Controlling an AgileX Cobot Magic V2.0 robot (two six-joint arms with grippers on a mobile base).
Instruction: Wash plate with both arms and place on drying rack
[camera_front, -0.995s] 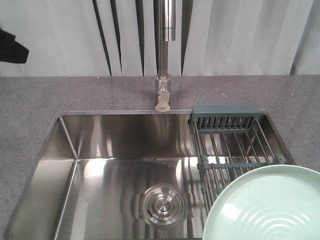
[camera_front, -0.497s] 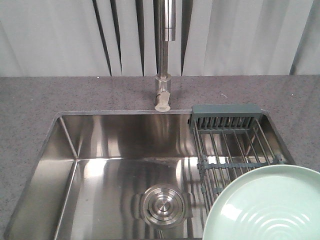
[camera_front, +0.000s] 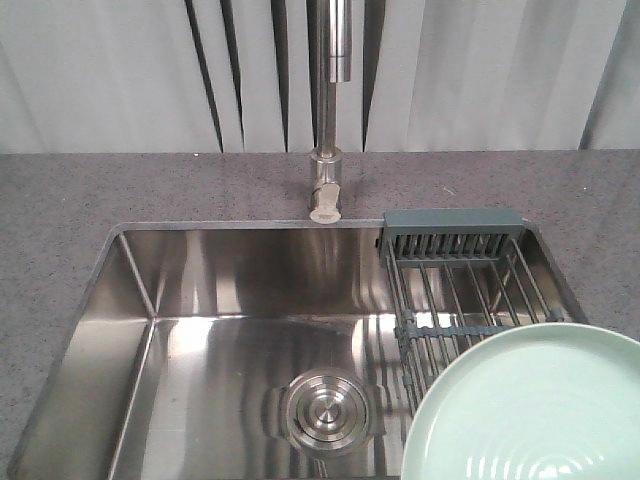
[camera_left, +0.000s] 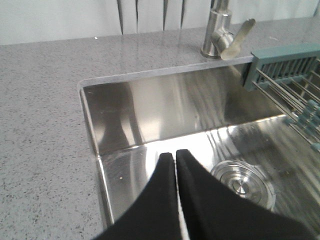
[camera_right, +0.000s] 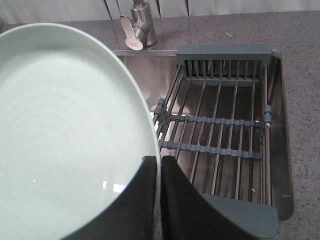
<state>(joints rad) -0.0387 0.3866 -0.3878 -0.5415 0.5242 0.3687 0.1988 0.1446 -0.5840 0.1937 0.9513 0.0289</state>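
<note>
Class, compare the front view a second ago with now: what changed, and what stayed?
The plate has edged slightly left and up in the front view, its rim clamped in the right claw. A black shape at the left edge two seconds ago had already left that view. The faucet, sink and drying rack are unchanged.

Drying rack (camera_front: 455, 245) spans sink (camera_front: 230, 265) right end; faucet (camera_front: 326, 190) behind sink; drain (camera_front: 327, 410) in sink floor; plate (camera_front: 530, 410) before rack.

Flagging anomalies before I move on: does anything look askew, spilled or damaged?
Nothing stands out. The plate looks intact, pinched at its rim by the right gripper; the drying rack sits square across the right end of the sink.
</note>
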